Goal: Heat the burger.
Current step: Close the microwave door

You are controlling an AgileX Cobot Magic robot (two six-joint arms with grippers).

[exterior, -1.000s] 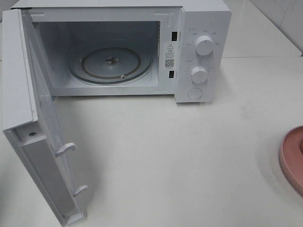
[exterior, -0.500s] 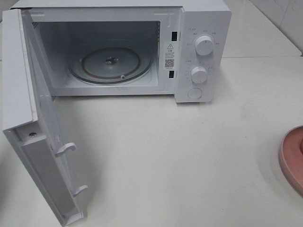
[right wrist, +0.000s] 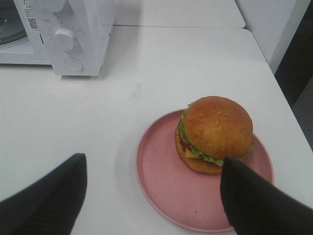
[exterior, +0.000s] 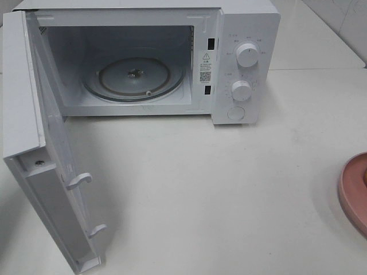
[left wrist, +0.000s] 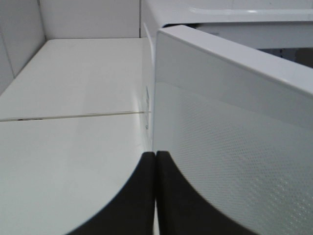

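Left hand (left wrist: 155, 196): the two dark fingers are pressed together with nothing between them. It sits just beside the outer face of the microwave door (left wrist: 234, 147), near the door's free edge; whether it touches the panel cannot be told. White bench (left wrist: 68, 161) beneath it.

Right hand (right wrist: 151, 196): fingers spread wide apart, nothing between them. It hangs over the bench above the near edge of the pink plate (right wrist: 161, 181). One finger (right wrist: 254, 205) overlaps the plate's rim in the right wrist view, the other (right wrist: 44, 200) lies off to the plate's left side over bare bench. No contact with the plate or food visible.

Burger (right wrist: 215, 134): sits upright on the pink plate, off-centre toward the far rim. Glossy golden-brown bun on top, green lettuce showing at the edge, a sliver of yellow and red below it. Apart from both hands.

Microwave (exterior: 241, 34): white, at the back of the bench, door swung fully open toward the left side. Glass turntable (exterior: 135, 77) inside is bare. Two round knobs (exterior: 247, 55) and a button below them on the control panel.

In the high view only a slice of the plate shows at the right edge, well apart from the microwave; neither hand appears there.
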